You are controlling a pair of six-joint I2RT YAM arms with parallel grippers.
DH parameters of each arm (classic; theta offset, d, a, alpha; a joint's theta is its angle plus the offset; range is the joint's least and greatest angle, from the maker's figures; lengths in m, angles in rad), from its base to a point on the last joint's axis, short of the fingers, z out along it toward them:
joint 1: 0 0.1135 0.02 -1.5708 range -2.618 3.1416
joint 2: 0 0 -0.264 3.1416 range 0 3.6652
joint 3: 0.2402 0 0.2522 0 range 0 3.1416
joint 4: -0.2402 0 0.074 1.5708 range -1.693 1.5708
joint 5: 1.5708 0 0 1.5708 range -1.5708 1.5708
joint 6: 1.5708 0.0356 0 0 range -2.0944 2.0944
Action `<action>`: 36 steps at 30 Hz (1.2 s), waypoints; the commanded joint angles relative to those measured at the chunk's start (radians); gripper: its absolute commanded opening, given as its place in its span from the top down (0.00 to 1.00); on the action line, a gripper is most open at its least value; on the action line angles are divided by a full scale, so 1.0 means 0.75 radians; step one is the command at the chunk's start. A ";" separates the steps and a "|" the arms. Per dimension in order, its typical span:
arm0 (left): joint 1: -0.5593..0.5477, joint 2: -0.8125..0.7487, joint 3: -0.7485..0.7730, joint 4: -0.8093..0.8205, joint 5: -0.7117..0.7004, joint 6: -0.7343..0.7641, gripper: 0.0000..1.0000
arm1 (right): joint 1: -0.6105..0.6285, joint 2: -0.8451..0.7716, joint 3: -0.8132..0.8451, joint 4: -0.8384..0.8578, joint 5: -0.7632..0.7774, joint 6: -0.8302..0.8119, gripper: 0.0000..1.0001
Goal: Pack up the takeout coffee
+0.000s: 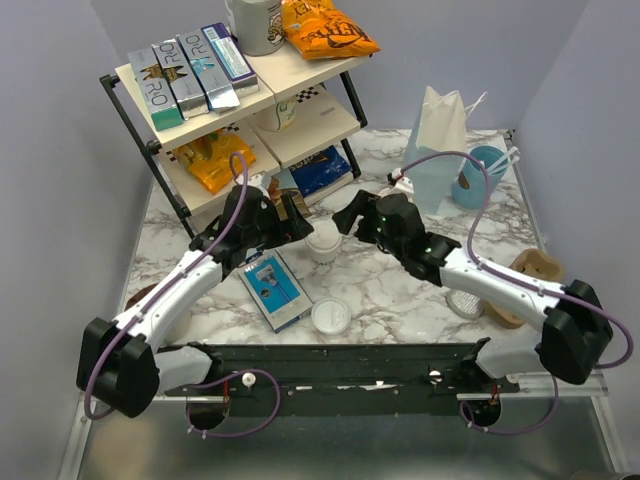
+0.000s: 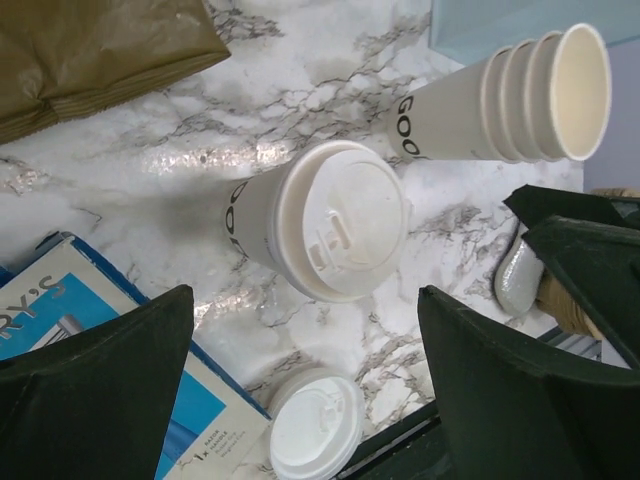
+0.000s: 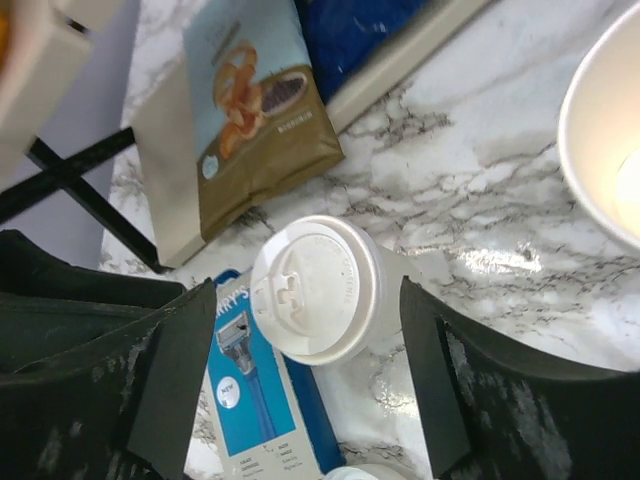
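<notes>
Left tool (image 1: 297, 222) wide open, right tool (image 1: 351, 214) open too, both gripping nothing, either side of upright takeout coffee (image 1: 323, 239) on surface (image 1: 400, 292).

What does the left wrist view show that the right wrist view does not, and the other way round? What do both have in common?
Only the left wrist view shows the stack of lidless cups with its nested rims and black lettering; the right wrist view catches just one open cup mouth at its edge. Only the right wrist view shows the black shelf leg and the printed front of the snack bag. Both show the takeout coffee, lidded, untouched beyond the tips of an open claw (left claw, right claw), the blue box and the marble table.
</notes>
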 commanded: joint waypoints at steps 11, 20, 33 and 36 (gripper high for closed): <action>0.008 -0.564 -0.082 -0.357 -0.197 0.010 0.01 | 0.007 -0.663 -0.154 -0.143 0.128 -0.601 0.00; 0.008 -0.654 -0.166 -0.445 -0.256 -0.021 0.01 | 0.007 -0.870 -0.083 -0.327 0.326 -0.704 0.00; 0.010 -0.667 -0.196 -0.412 -0.234 -0.039 0.01 | -0.322 -0.228 0.598 -0.816 0.177 -0.730 0.02; 0.008 -0.669 -0.266 -0.323 -0.120 -0.053 0.01 | -0.373 -0.064 0.815 -0.834 0.228 -0.816 0.02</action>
